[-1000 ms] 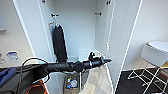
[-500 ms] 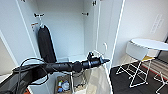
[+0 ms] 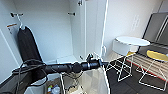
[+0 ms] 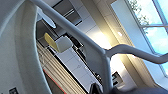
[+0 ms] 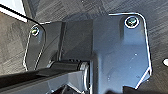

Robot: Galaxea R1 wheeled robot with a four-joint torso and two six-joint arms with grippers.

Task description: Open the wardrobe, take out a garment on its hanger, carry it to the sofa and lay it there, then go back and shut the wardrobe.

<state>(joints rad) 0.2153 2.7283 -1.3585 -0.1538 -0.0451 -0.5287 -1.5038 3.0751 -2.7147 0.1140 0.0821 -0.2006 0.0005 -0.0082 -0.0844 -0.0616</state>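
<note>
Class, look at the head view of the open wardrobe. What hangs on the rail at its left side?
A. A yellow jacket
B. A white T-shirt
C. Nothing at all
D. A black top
D: a black top hangs at the left inside the open wardrobe, with its white hanger's hook up at the rail.

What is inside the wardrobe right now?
Inside the open wardrobe, a black top hangs at the left on a white hanger. The left arm covers part of the wardrobe's floor.

White wall point(image 3: 130, 20), dark carpet point(image 3: 130, 85), round table point(image 3: 132, 41)
</note>
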